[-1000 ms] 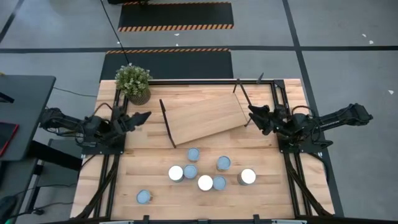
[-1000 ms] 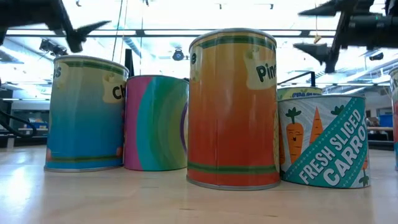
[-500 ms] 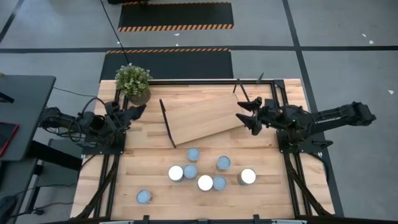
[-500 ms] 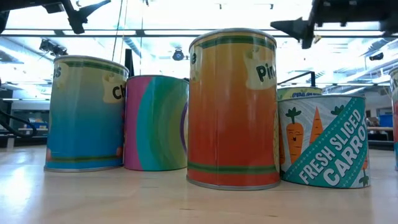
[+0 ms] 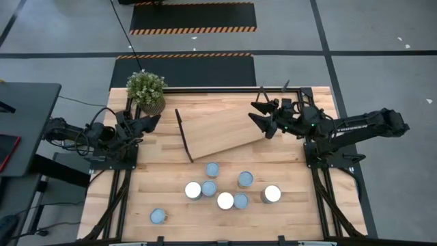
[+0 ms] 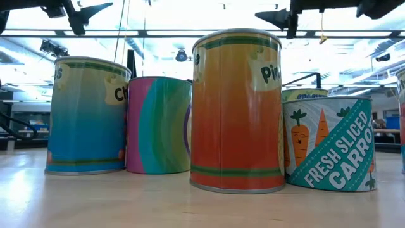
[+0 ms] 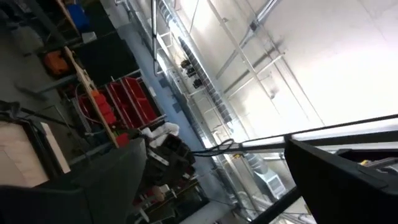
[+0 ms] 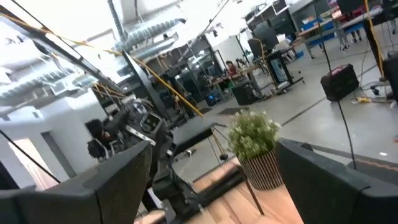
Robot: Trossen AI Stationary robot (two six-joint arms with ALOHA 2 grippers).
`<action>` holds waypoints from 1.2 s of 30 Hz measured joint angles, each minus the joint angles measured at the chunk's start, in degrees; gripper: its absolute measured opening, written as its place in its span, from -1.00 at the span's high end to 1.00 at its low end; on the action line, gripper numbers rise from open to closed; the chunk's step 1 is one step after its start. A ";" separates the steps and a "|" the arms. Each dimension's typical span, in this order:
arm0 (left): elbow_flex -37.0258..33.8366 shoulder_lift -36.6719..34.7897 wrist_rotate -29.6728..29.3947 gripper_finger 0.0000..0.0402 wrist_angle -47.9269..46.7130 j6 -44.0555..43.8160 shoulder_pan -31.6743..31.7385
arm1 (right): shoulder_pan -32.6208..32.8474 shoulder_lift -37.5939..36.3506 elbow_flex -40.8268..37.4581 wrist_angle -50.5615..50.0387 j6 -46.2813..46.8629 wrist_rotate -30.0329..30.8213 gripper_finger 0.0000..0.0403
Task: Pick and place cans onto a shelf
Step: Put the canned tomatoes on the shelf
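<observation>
Below and well apart from the right gripper's [image 5: 261, 115] empty, wide-open jaws, 8 cans [image 5: 225, 192] are standing on the worktop [image 5: 171, 171] beside the shelf [image 5: 225, 128]; it is needing a clear, centred descent; the left gripper [image 5: 151, 124] is waiting open-jawed.

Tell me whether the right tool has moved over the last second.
Yes. In the high view the right tool has swung from the table's right edge out over the shelf, toward the plant.

My right gripper [image 5: 263, 117] hangs over the shelf's [image 5: 222, 130] right end; cans [image 5: 225, 190] cluster before it; plant [image 5: 147, 91] behind-left, beside my left gripper [image 5: 151, 123].
</observation>
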 joint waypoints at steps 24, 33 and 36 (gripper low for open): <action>34.36 23.23 18.39 -0.94 -45.36 -2.81 -7.56 | 0.13 1.00 22.05 -37.34 -1.70 -16.02 -0.73; 46.26 33.23 6.20 -0.94 -51.35 4.37 -9.26 | -1.85 2.76 25.27 -38.96 1.82 -21.65 -0.73; 48.27 36.23 9.73 -0.94 -52.36 6.85 -7.91 | -1.86 3.33 27.06 -40.28 1.14 -21.40 -0.73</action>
